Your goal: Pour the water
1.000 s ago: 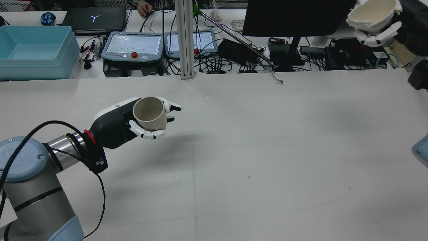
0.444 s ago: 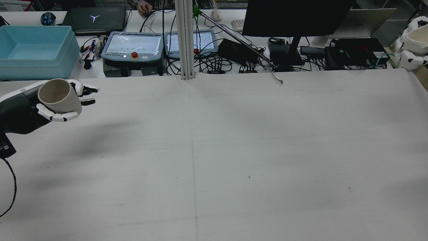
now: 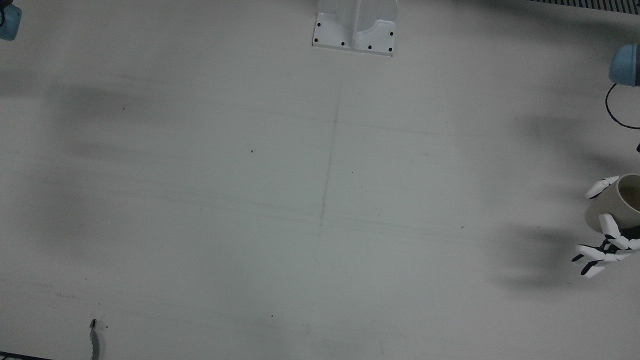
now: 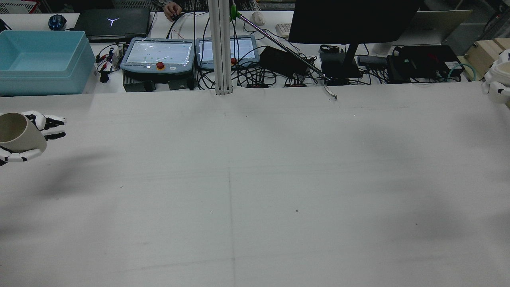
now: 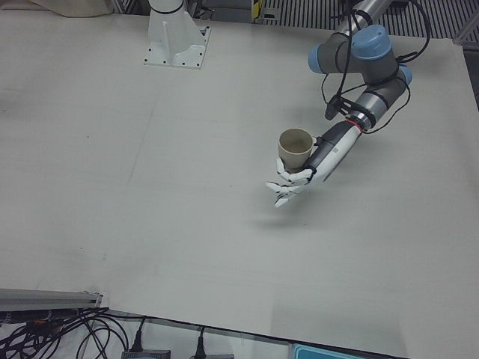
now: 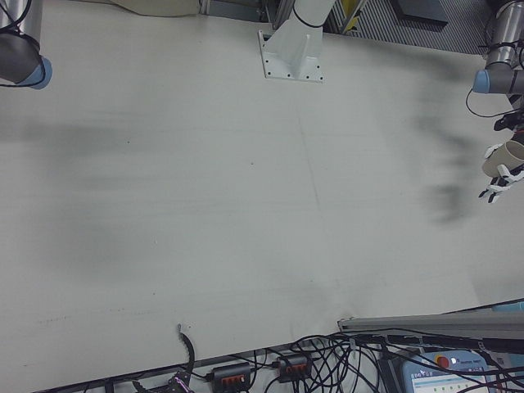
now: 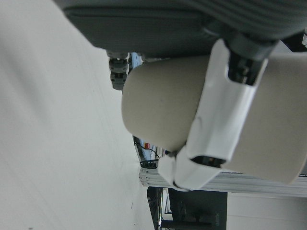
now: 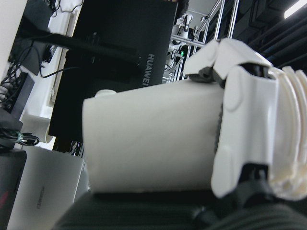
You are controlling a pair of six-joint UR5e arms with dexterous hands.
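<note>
My left hand is shut on a beige cup, held tilted above the table at the far left edge of the rear view. The hand also shows in the left-front view with the cup, and in the front view with the cup at the right edge. In the left hand view its fingers wrap the cup. My right hand is at the far right edge of the rear view. In the right hand view its fingers are shut on a white cup.
A blue bin, two teach pendants, a black monitor and cables lie beyond the table's far edge. A metal post stands at the far middle; a white mount on the near side shows in the front view.
My left hand has carried the beige cup leftward to the view's edge. My right hand has moved right and down with the white cup, almost out of view.
</note>
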